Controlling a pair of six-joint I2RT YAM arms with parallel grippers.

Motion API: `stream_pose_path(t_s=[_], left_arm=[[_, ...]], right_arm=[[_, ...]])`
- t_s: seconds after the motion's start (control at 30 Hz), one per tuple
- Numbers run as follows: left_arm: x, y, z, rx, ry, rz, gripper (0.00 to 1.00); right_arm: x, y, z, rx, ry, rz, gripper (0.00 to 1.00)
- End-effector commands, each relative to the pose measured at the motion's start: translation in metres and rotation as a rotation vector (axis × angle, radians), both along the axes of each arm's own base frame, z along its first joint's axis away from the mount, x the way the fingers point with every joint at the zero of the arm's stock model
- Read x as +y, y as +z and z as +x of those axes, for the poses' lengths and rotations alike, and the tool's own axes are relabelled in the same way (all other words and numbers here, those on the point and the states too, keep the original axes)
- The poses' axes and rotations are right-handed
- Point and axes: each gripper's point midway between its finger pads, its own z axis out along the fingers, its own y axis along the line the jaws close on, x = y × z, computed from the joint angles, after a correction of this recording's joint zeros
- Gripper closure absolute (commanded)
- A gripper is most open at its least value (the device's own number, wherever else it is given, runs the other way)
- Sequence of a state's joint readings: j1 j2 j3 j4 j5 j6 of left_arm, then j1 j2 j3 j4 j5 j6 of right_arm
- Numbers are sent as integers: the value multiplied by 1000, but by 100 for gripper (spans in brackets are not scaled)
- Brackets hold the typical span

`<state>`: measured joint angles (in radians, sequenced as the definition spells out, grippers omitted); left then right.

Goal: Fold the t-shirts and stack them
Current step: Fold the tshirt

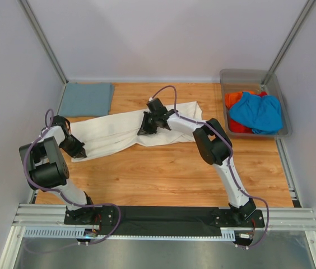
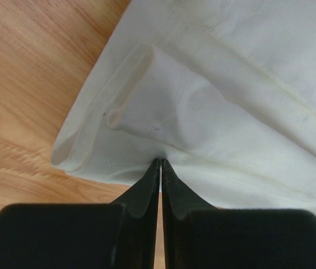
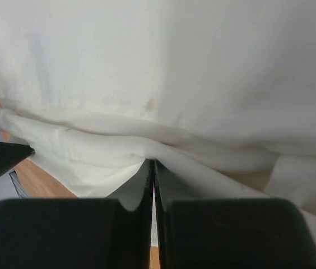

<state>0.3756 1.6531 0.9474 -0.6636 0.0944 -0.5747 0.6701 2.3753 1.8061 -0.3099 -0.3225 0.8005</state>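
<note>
A large cream-white t-shirt point(image 1: 113, 131) lies bunched in a long band across the wooden table, from the left edge to the back middle. My left gripper point(image 1: 81, 150) is shut on its left end. In the left wrist view the tips point(image 2: 161, 163) pinch the cloth point(image 2: 231, 84) close to a folded hem. My right gripper point(image 1: 145, 129) is shut on the band's middle. In the right wrist view it point(image 3: 153, 163) nips a ridge of the cloth point(image 3: 175, 67). A folded grey-blue t-shirt point(image 1: 85, 99) lies flat at the back left.
A clear grey bin point(image 1: 242, 72) at the back right holds a bright blue t-shirt point(image 1: 256, 112) over an orange-red one point(image 1: 233, 100). Bare wood point(image 1: 163, 174) stretches between the cream shirt and the arm bases. Walls and frame posts close in both sides.
</note>
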Motion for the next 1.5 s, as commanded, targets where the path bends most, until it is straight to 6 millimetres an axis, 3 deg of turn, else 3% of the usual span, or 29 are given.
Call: stream_pose_path(t_s=[0.0,0.17,0.3,0.37,0.43,0.47,0.53,0.57,0.73,0.87,0.9,1.07,1.33,1.47], left_arm=[[9,-12,-12,53,-20,47,91],[12,-13,-15,69,-34,64,91],[13,-8,-13,59,-42,61,92],[12,2,-6,29,-54,56,93],[12,17,5,-31,-65,57,92],[12,22,8,-49,-77,58,92],[14,35,16,-94,-77,71,88],[14,38,18,-106,-77,73,87],[15,40,27,-117,-73,61,84],[17,37,28,-111,-67,70,78],[21,37,26,-105,-64,89,72],[34,42,22,-93,-63,163,62],[61,36,25,-85,-48,172,61],[64,33,33,-89,-40,163,61]], right_arm=[[-23,-7,33,-64,-108,-92,98],[-35,-4,47,-106,-100,-101,96],[-29,-1,58,-136,-57,-96,92],[-26,12,65,-171,-31,-99,90],[-31,20,57,-153,-11,-124,88],[-31,36,53,-165,8,-112,86],[-36,36,35,-124,41,-114,84],[-36,51,30,-140,51,-91,79],[-33,58,-5,-110,164,-82,68],[-28,53,-30,-79,246,-107,56],[-29,47,-36,-65,255,-116,54],[-32,33,-51,-21,280,-114,52],[-47,10,-72,35,297,-137,51],[-47,11,-71,30,303,-131,52]])
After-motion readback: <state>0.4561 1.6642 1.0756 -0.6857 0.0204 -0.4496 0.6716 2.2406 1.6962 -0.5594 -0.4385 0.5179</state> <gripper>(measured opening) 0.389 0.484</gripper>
